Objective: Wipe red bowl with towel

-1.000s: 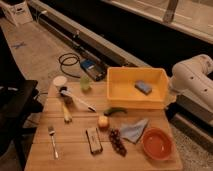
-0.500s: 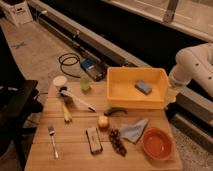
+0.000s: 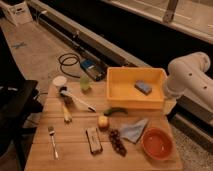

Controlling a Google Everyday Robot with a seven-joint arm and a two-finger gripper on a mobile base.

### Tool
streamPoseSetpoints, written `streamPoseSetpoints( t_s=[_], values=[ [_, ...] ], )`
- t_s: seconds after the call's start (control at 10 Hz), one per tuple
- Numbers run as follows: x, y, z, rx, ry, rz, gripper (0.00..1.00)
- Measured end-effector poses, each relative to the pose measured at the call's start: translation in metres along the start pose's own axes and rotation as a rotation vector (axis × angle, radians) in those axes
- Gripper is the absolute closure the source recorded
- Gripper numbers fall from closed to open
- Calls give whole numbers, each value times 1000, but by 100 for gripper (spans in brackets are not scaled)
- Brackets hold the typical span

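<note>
**Hazard notes: towel pickup and bowl wipe**

**Present state.** The white arm's gripper [image 3: 169, 102] sits at the right end of the large yellow rectangular plastic tub [image 3: 135, 104], above the far right side of the wooden counter [image 3: 70, 156]. Its fingers are apart and nothing is between them. The thin grey-blue cloth towel [image 3: 133, 131] lies flat on the counter, not yet picked up. The round, shallow orange-red bowl [image 3: 158, 143] stands just to the towel's right, close to the counter's near right corner. Whether towel and bowl touch cannot be determined.

**Risk 1: wrong object.** A small blue rectangular sponge block [image 3: 143, 87] lies inside the tub, closer to the gripper than the towel. A grasp aimed by colour alone could take the sponge.

**Risk 2: collision on approach.** The gripper is close against the tub's right wall. A direct path toward the towel could catch that wall and shift the tub.

**Risk 3: failed pinch.** The towel is flat and soft. A shallow descent would probably catch only a fold, and too deep a descent would jam the fingers on the wood.

**Risk 4: disturbed neighbours.** A dark cluster of grapes [image 3: 117, 142] lies just beside the towel's left edge, so dragging the cloth could scatter them.

**Risk 5: bowl displacement.** The bowl looks light and nothing holds it in place. Sideways wiping pressure could push it toward the nearby edge.
</note>
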Motion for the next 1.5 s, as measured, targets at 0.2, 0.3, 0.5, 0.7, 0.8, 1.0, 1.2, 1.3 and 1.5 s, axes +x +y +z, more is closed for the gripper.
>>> streamPoseSetpoints(
  t_s=[0.2,0.3,0.5,0.7,0.8,1.0,1.2,1.3,1.5],
  values=[
    [-9,28,16,-72,-4,-71,20],
    [-10,27,16,-71,-5,-73,20],
    [-10,27,16,-72,-5,-72,20],
    [-9,27,16,-74,-5,-70,20],
    [-10,28,18,-79,-4,-80,20],
    [-29,35,28,-98,-6,-128,20],
    [-64,45,38,-110,-28,-190,20],
    [-81,52,42,-115,-39,-216,20],
    [-105,67,46,-123,-70,-262,20]
  ],
)
